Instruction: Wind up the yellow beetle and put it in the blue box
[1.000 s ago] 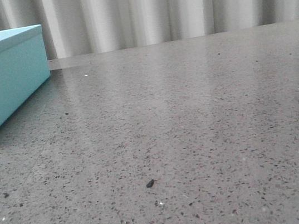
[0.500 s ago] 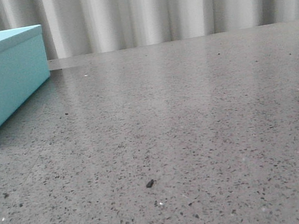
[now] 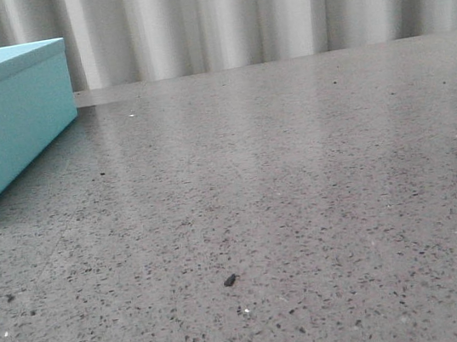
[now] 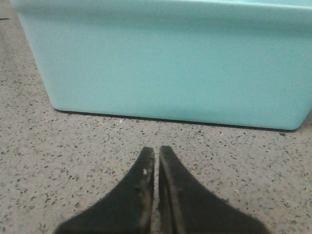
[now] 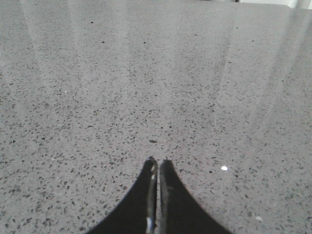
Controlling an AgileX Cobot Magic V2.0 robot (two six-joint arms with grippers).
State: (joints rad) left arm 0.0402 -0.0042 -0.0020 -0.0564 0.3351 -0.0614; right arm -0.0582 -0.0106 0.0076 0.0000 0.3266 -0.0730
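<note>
Nearest in each wrist view are the black fingers. The left pincer (image 4: 157, 152) has its two dark fingers pressed tip to tip with only a hairline seam between them, nothing held, low over the speckled grey desk (image 4: 73, 161). The right pincer (image 5: 157, 163) is pressed together the same way, also holding nothing, above bare desk with a small white fleck near its tips.

Just beyond the left pincer stands the blue box (image 4: 170, 63): a light turquoise, matte, smooth-sided wall with softly rounded lower corners, resting flat on the desk with a thin dark shadow line along its base.

In the front view a small dark speck (image 3: 229, 280) lies on the near desk. Farther back at the left edge the blue box shows its long side and a flat paler top. Behind the desk hangs a pale pleated curtain (image 3: 273, 5).
</note>
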